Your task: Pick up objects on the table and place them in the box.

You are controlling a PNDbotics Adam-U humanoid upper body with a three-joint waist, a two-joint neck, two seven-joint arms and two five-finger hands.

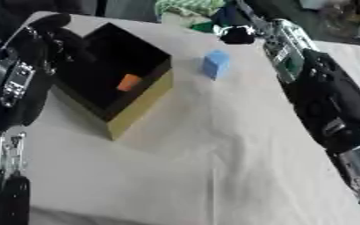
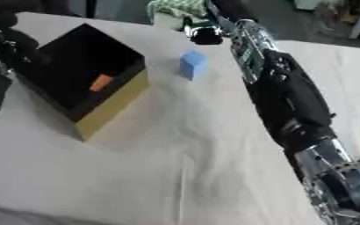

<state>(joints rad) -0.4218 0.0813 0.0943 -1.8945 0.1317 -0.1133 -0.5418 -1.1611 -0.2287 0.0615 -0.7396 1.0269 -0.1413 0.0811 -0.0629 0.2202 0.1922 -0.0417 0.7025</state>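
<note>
A pale cloth covers the table (image 1: 214, 167), and dark clutter stands behind its far edge. On the left side sits the box (image 1: 141, 103), black inside with a yellowish outer wall, and a small orange object (image 1: 128, 82) lies in it. The blue cube (image 1: 216, 64) stands on the cloth just right of the box, apart from it. The left hand (image 1: 56, 33) rests at the far left rim of the box (its fingers are open, holding nothing). The right arm stretches along the right side; the right hand (image 1: 237, 34) is beyond the cube, and I cannot tell its fingers.
</note>
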